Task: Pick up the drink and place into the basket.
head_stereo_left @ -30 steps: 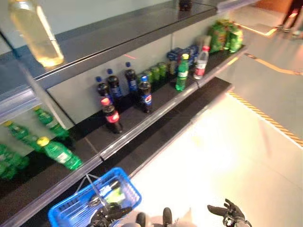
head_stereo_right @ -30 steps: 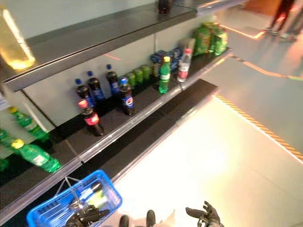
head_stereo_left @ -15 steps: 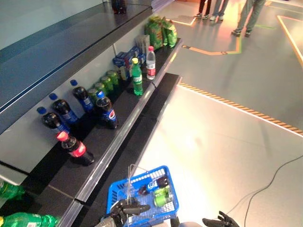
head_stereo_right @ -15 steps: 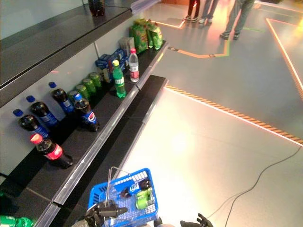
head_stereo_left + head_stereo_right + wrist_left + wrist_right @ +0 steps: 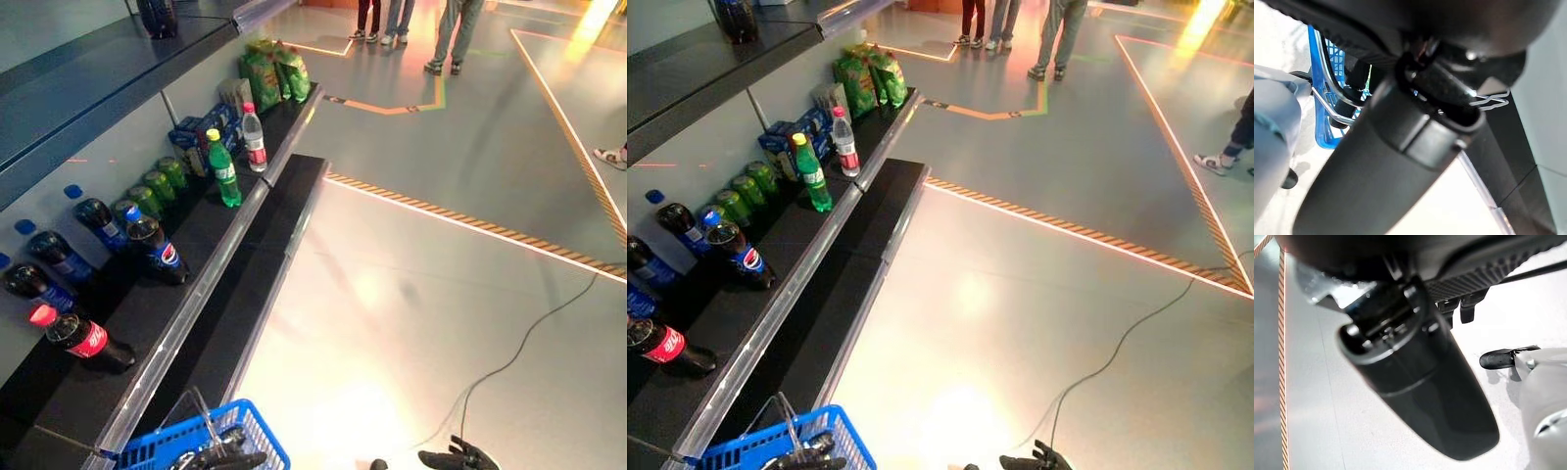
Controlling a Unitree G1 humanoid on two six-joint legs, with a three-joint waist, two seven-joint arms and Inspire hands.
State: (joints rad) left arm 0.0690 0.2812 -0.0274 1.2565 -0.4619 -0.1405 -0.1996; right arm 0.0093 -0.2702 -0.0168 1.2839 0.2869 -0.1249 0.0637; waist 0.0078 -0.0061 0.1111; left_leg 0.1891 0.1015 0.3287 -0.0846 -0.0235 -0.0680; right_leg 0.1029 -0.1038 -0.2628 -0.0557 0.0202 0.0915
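— Down at the lower left of the head views, what is seen of the blue basket?

— Only its upper part is shown at the frame edge, with its wire handle raised. The left hand is seen at that handle, dark fingers curled around the wire; in the left wrist view the blue mesh and the metal handle loops are shown past the thumb. Dark bottle shapes are made out inside the mesh, but which drinks they are cannot be told.

— And the drinks on the shelf?

— On the dark shelf just beside the basket, a red-capped cola bottle is stood upright at the near end. Further along, several blue-capped cola bottles are stood upright, then a row of green cans. A green bottle and a clear water bottle are stood upright near the front edge, with blue packs behind them and green snack bags at the far end.

— The other hand?

— The right hand is shown low at the bottom edge, well apart from the basket, fingers spread and relaxed, nothing held.

— Anything further off?

— An orange-and-black striped line is run across the grey floor, and the legs of people are seen at the far end.
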